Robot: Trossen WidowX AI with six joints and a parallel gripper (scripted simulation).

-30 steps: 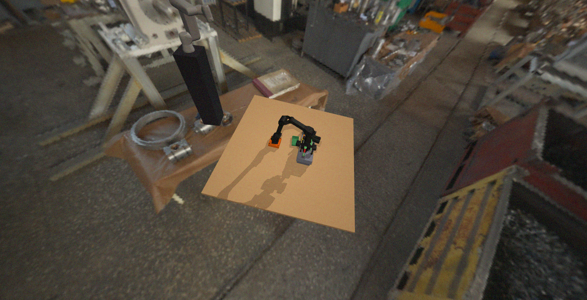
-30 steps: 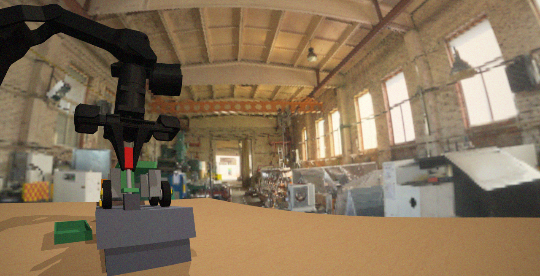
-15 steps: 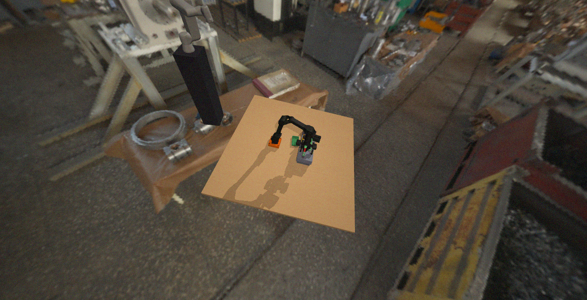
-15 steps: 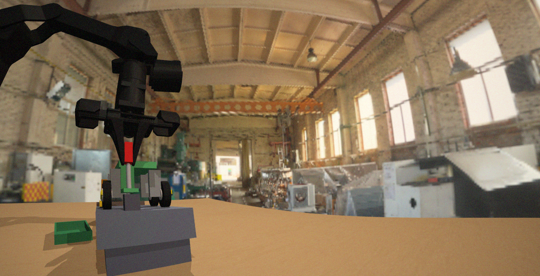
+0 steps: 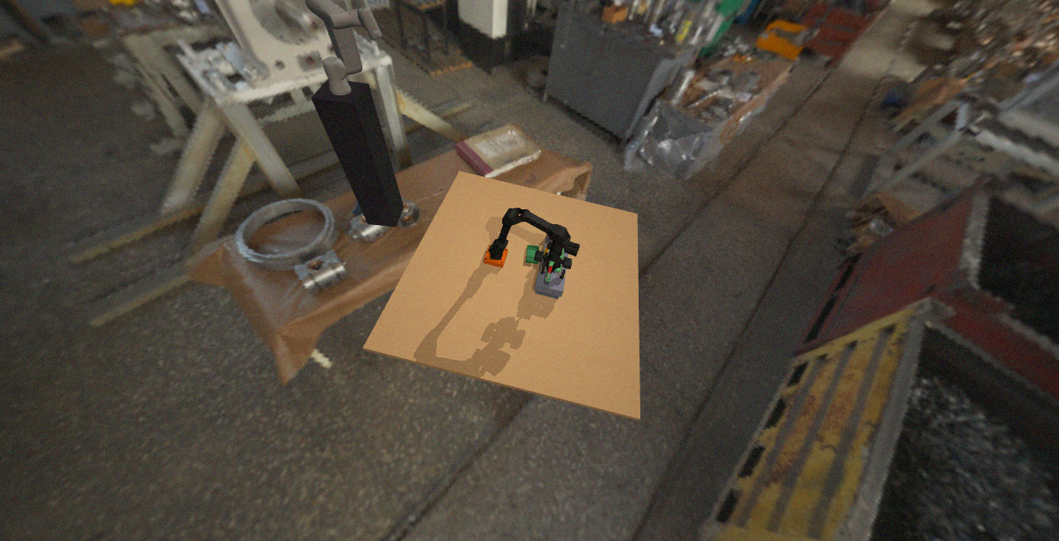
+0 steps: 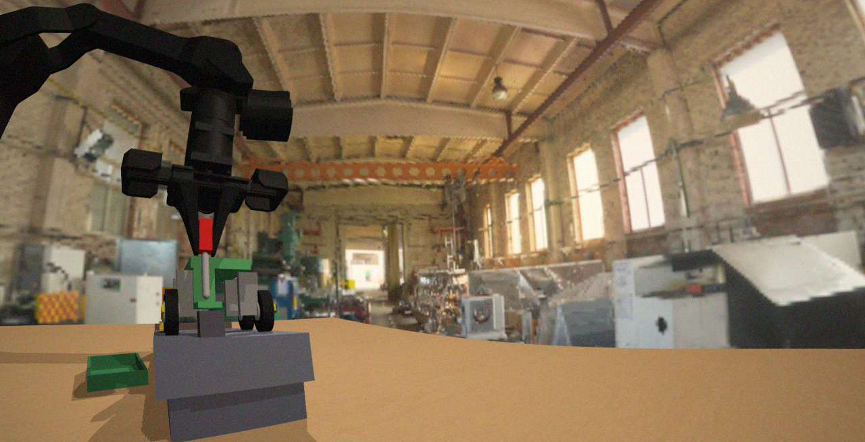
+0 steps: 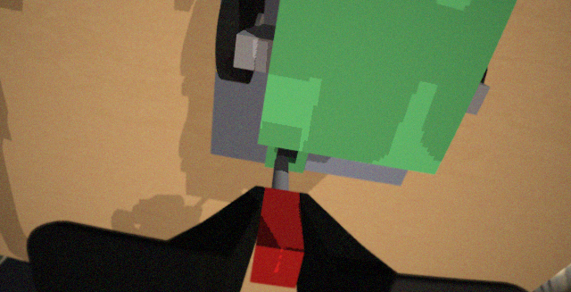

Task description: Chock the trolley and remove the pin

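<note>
Fingers of my end effector (image 5: 550,271) (image 6: 205,253) (image 7: 282,191) pinch the red-headed grey stop pin (image 5: 550,269) (image 6: 205,233) (image 7: 278,225) above the slate-grey ramp (image 5: 549,289) (image 6: 232,363) (image 7: 241,118). Beyond is the green, black-wheeled trolley (image 5: 548,278) (image 6: 232,263) (image 7: 379,60). If the chock is badly seated, which I can't confirm, the trolley could roll; a sideways swing could snag the shaft. The exterior view shows the shaft's lower end and the green tray's walls (image 5: 529,254) (image 6: 117,381); the wrist view shows neither, but reveals the trolley's deck.
</note>
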